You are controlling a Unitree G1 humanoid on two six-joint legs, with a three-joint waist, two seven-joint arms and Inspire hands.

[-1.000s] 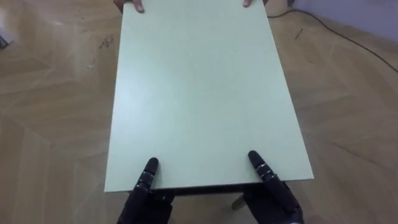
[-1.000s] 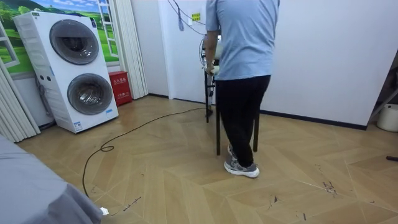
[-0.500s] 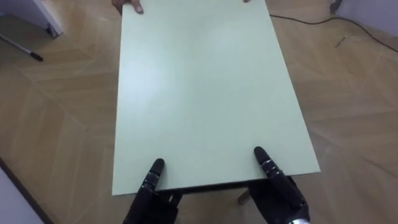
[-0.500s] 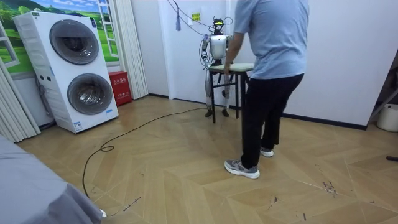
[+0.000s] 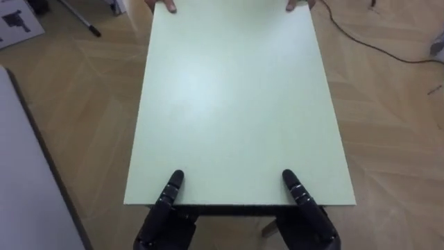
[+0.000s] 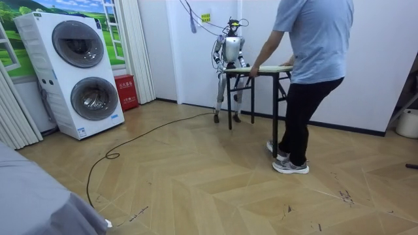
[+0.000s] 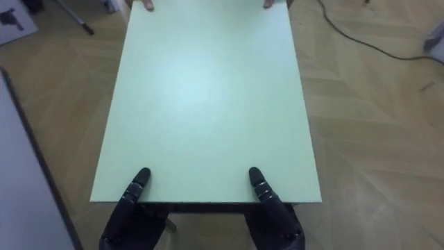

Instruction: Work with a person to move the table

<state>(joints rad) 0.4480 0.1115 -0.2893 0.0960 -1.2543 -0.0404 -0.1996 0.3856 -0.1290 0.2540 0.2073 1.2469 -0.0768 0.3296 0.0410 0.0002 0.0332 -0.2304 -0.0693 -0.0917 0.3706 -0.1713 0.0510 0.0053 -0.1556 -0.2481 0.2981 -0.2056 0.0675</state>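
Note:
A pale green table point(image 5: 236, 104) stretches away from me, its near edge just in front of my body. My left hand point(image 5: 163, 219) holds that near edge, its thumb point(image 5: 172, 186) on top and the rest below the edge. My right hand point(image 5: 309, 222) holds the same edge further right, in the same way. At the far edge a person's hands point(image 5: 166, 5) grip the table. In the room view the person point(image 6: 313, 65) stands at the right end of the table point(image 6: 261, 68), and I stand at its left end by the white wall.
A dark cable point(image 5: 361, 42) lies on the wood floor to the table's right. A pale grey surface point(image 5: 28, 173) runs along my left. In the room view stacked white washing machines point(image 6: 78, 78) and a red box point(image 6: 126, 91) stand at the left, with a long cable point(image 6: 130, 140) on the floor.
The person has stepped to the room view's right with the table's end, uncovering me behind it. The floor under the table has shifted in the eye view. Both hands keep their hold.

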